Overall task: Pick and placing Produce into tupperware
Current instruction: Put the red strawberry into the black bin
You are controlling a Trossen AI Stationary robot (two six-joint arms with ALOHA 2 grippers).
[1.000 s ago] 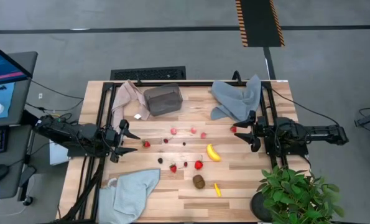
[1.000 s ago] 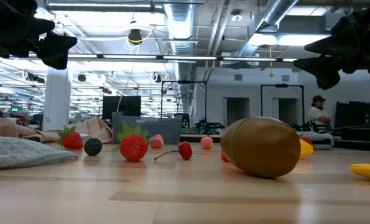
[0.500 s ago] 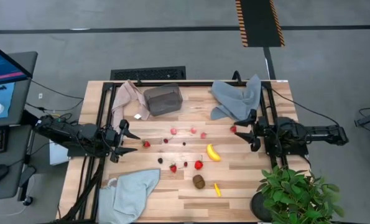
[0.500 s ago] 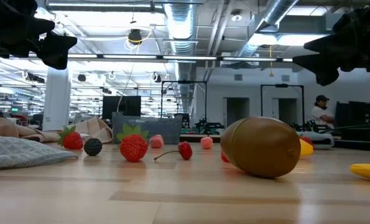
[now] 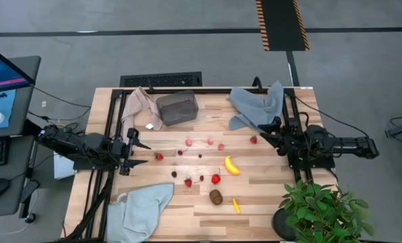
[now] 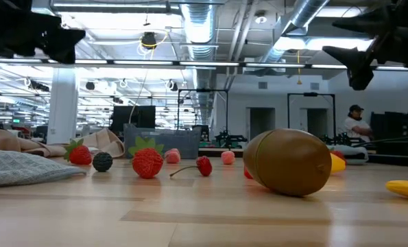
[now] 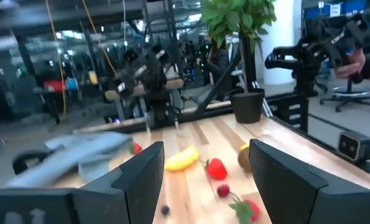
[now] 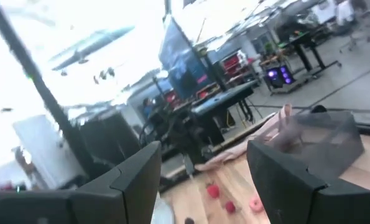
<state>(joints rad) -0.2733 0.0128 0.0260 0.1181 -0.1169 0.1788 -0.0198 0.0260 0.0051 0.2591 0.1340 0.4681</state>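
The produce lies loose on the table's middle: red strawberries [image 5: 215, 179], pink berries [image 5: 210, 141], a dark berry [image 5: 174, 174], a yellow banana [image 5: 232, 165], a brown kiwi [image 5: 216, 196] and a small yellow piece [image 5: 236, 206]. The translucent grey tupperware [image 5: 177, 108] stands at the far side, left of centre. My left gripper [image 5: 138, 152] is open and empty at the table's left, near a strawberry [image 5: 159, 156]. My right gripper [image 5: 263, 133] is open and empty at the right, above the table, near a strawberry [image 5: 253, 140].
A beige-pink cloth [image 5: 138, 104] lies left of the tupperware. Grey-blue cloths lie at the far right [image 5: 258, 108] and near left [image 5: 143, 209]. A green potted plant [image 5: 319, 212] stands at the near right corner. Black rails [image 5: 109, 135] run along both table sides.
My right gripper has gone up and toward the table's far edge, turning its fingers to slant toward the far left. My left gripper has risen a little. Both have stayed open. The produce has not moved.
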